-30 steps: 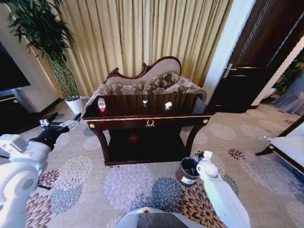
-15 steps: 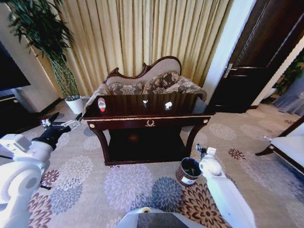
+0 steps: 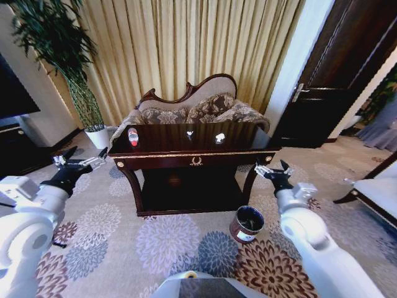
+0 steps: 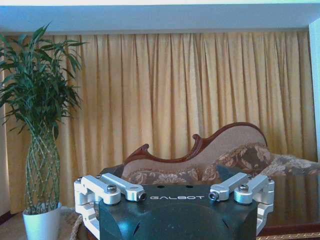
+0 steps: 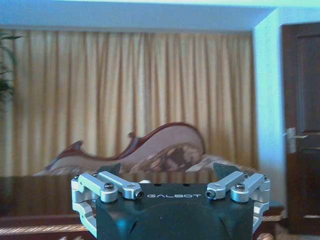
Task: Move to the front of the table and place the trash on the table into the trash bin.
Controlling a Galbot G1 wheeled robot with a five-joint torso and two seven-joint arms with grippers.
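Parked before the bench (image 3: pixel 186 162), nothing grasped yet; approach judged done, picking not begun. Left claw (image 3: pixel 79 162) wide open and empty off the bench's left end; right claw (image 3: pixel 273 170) spread, empty, raised by the right front corner. On top: one red-capped bottle (image 3: pixel 133 136) near the left end, two white scraps (image 3: pixel 219 138) toward the middle. One trash bin (image 3: pixel 246 224) on the carpet, front right. Next: reach over the top for one piece.

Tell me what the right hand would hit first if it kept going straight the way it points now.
Probably the sofa's back or the curtain behind it: the open right hand points level, well above the table top, though depth is uncertain.
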